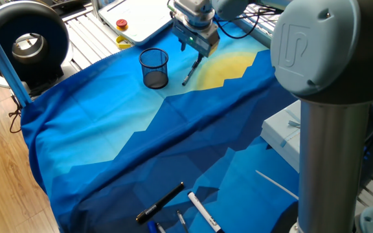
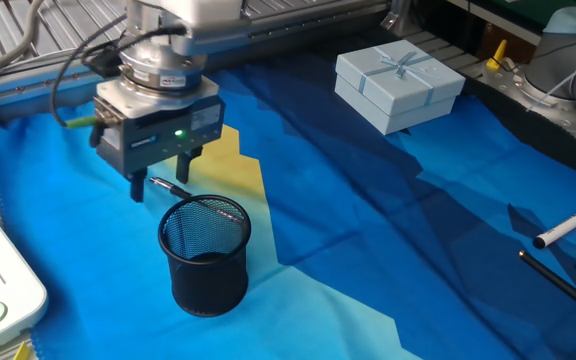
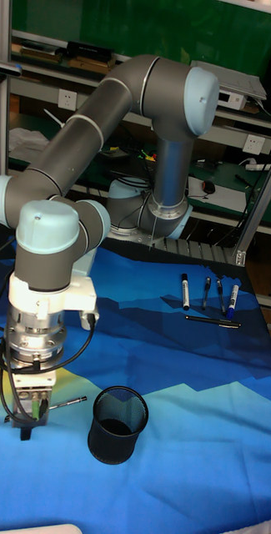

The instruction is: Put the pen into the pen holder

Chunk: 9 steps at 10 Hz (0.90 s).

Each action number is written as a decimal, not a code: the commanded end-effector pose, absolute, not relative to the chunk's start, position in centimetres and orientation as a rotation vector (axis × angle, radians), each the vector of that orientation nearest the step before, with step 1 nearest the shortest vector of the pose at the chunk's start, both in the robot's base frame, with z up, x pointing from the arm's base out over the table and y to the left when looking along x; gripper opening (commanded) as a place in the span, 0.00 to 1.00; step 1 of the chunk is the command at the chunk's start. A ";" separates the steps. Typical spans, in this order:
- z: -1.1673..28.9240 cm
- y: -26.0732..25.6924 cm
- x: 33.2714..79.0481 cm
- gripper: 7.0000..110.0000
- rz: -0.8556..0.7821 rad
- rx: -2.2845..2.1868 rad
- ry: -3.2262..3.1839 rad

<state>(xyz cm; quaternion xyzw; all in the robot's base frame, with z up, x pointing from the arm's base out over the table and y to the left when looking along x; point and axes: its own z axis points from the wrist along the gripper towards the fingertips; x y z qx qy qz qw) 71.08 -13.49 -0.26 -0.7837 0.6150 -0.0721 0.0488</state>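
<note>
The pen (image 2: 170, 187) lies flat on the blue and yellow cloth, just behind the pen holder (image 2: 204, 255), a black mesh cup that stands upright with nothing in it. My gripper (image 2: 161, 180) hangs straight down over the pen's end, open, with one finger on each side of the barrel and a little above the cloth. From the opposite side, the pen (image 1: 191, 70) runs out from under the gripper (image 1: 195, 50), to the right of the pen holder (image 1: 154, 68). In the tall view the pen (image 3: 68, 403) sticks out to the right of the gripper (image 3: 33, 421), toward the holder (image 3: 118, 424).
A pale blue gift box (image 2: 398, 88) sits at the cloth's far side. A black marker (image 1: 160, 202), a white marker (image 1: 204, 212) and other pens lie together at the cloth's edge, far from the holder. A white device (image 1: 135, 16) lies beyond the cloth near the gripper.
</note>
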 end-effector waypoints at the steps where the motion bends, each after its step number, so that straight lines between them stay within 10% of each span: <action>1: -1.2 -14.9 69.1 0.57 -0.202 -2.423 1.881; 9: -0.4 -12.0 71.5 0.57 -0.203 -2.301 1.937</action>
